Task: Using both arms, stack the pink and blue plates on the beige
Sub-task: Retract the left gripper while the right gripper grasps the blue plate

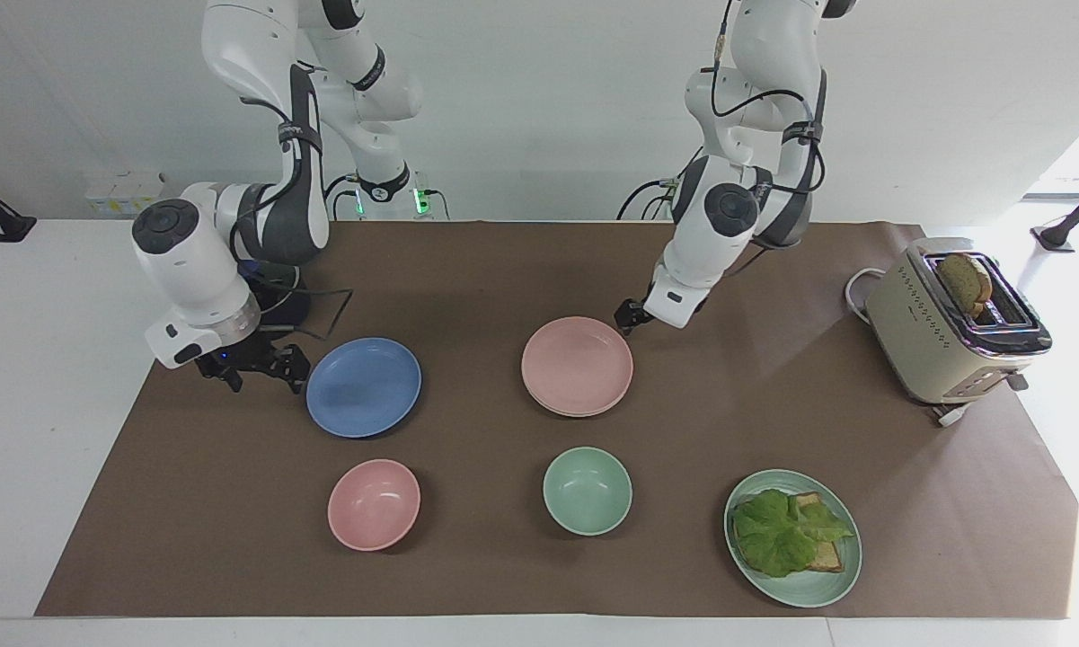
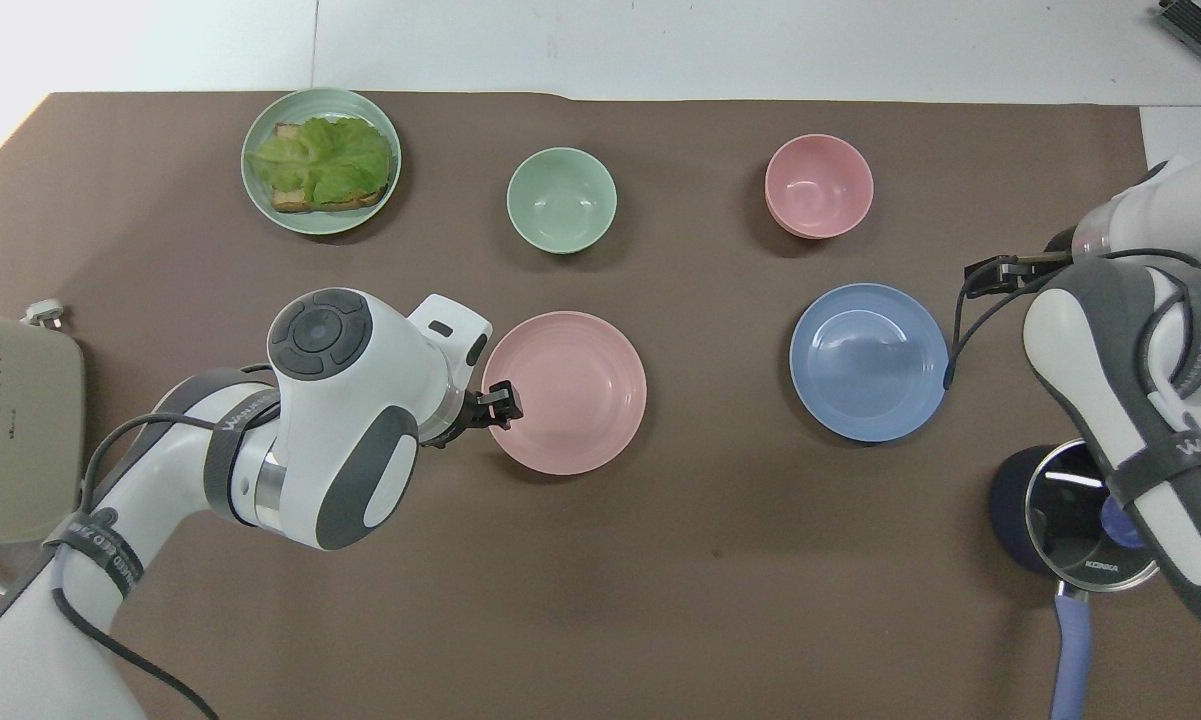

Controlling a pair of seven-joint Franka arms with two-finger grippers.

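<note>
At the near edge of the bench, toward the right arm's end, a dark pot with a glass lid is seen on the brown mat. A toaster with a bread slice in one slot is set by the edge at the left arm's end.

The pink plate is found at mid-bench, laid flat on the beige plate, which is hidden beneath it. The left pincer is held low at the rim of the pink plate, on the side turned to the robots; it is released, and nothing is grasped by it.

The blue plate is lain alone on the mat, well apart from the stack, toward the right arm's end. The right pincer is hung low just beside its rim, on the side toward that end; it is spread wide and nothing is held in it. No touch with the plate can be made out.

Toward the far edge, a pink bowl, a green bowl and a green plate are ranged in a row. Toast under a lettuce leaf is carried on the green plate, near the far corner at the left arm's end.
</note>
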